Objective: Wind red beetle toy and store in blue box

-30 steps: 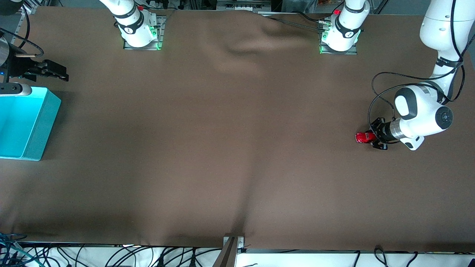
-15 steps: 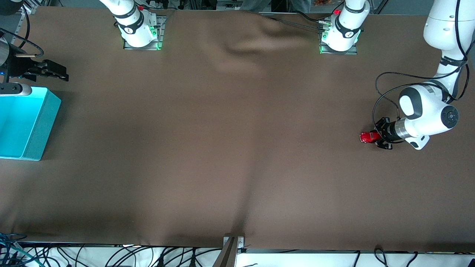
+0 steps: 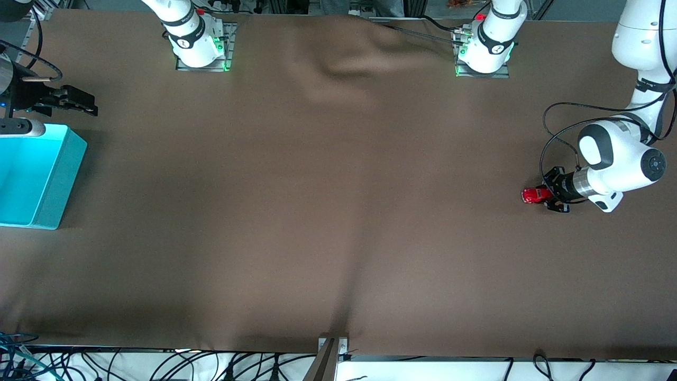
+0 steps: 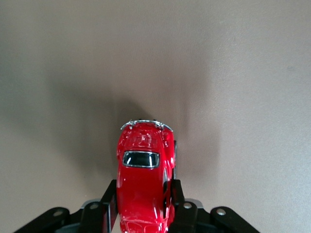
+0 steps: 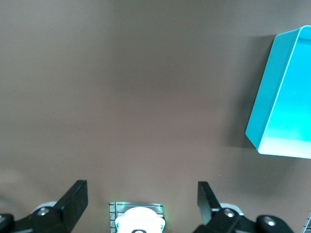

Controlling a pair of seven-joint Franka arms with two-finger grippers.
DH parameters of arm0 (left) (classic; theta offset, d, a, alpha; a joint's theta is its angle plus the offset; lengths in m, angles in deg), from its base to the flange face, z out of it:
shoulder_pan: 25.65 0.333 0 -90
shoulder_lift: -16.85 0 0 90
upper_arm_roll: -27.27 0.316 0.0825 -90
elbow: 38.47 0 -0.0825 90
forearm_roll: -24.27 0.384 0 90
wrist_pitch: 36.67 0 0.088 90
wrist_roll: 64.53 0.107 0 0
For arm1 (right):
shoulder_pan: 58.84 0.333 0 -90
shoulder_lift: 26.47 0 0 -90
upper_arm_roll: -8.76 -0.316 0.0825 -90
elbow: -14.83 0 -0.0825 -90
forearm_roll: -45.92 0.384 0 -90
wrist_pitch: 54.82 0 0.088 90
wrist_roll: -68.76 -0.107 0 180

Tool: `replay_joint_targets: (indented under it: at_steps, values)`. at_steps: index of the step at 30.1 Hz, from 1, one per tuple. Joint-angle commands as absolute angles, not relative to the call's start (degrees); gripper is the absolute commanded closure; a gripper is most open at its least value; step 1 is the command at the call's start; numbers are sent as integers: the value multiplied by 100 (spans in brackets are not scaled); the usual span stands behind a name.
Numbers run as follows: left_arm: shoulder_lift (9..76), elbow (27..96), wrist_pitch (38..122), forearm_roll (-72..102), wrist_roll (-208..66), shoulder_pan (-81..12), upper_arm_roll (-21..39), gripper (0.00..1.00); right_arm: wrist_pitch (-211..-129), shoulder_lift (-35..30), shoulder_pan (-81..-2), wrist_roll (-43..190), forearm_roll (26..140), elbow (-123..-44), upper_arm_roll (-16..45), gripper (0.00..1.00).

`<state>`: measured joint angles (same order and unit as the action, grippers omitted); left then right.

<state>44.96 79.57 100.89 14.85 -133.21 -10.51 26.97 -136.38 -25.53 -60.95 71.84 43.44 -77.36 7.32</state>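
At the left arm's end of the brown table [image 3: 338, 211], the left gripper [image 3: 550, 197] lies low and level, its two black fingers [image 4: 109, 204] clamped on the sides of the red beetle toy [image 3: 534, 195], whose wheels are at the cloth. The blue box [image 3: 50, 180] stands well apart from it at the right arm's end of the table. The right gripper [image 3: 79, 103] waits in the air just beside that box, its fingers [image 5: 73, 201] spread wide apart on nothing.
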Motion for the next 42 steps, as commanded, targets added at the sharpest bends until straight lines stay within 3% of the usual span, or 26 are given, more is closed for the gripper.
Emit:
replay_joint_targets:
  at_steps: [1,5,7,8,12,19,30,42]
  values:
    - [4823,7992,10132,1697,-13133,-939,2718,100,-13550,-2541,-6112,7219,4258,-7667,709,0]
    - [4823,7992,10132,1688,-13133,-922,2718,98,-13559,-2541,-6112,7219,4258,-7676,709,0]
    - [4823,7992,10140,1688,-13142,-878,2710,65,-13568,-2541,-6112,7219,4258,-7667,709,0]
    - [4814,7992,10132,1688,-13142,-861,2709,59,-13568,-2541,-6112,7219,4258,-7667,709,0]
    - [4814,7983,10132,1671,-13142,-860,2709,46,-13568,-2541,-6121,7236,4258,-7667,709,0]
    - [4788,7983,10088,1671,-13177,-869,2701,33,-13559,-2550,-6112,7219,4258,-7667,709,0]
    - [4542,7974,10000,1671,-13352,-895,2674,25,-13559,-2550,-6112,7219,4258,-7667,700,0]
    - [4305,7693,9561,1697,-13467,-931,2569,24,-13576,-2541,-6112,7219,4258,-7667,700,0]
